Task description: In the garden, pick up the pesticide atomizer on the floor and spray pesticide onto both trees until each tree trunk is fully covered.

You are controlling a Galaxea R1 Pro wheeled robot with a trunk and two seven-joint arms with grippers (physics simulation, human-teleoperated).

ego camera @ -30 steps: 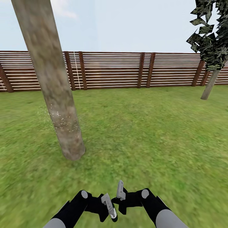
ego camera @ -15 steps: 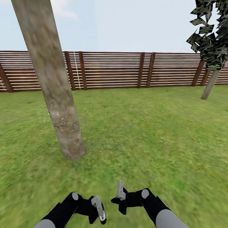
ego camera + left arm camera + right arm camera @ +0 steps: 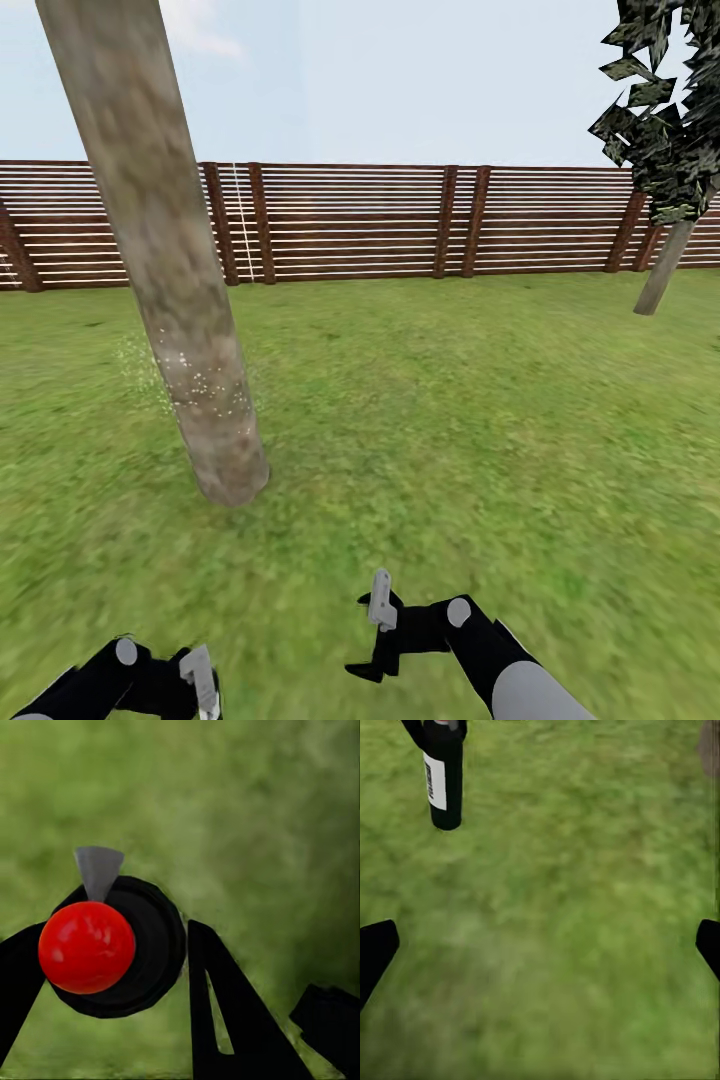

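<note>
On grass: two tree trunks [image 3: 165, 270] [image 3: 662, 268], seemingly one atomizer [image 3: 443, 774].

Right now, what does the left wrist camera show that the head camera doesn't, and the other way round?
Left wrist view alone: the atomizer's red top and grey nozzle seen end on, held between the left gripper's dark fingers.

Head view alone: the near tree trunk with pale specks low down, the slatted fence, the sky, a second, farther tree, and the right gripper hanging open.

Shared: the grass lawn, plus the left gripper and its atomizer, seen from different angles.
</note>
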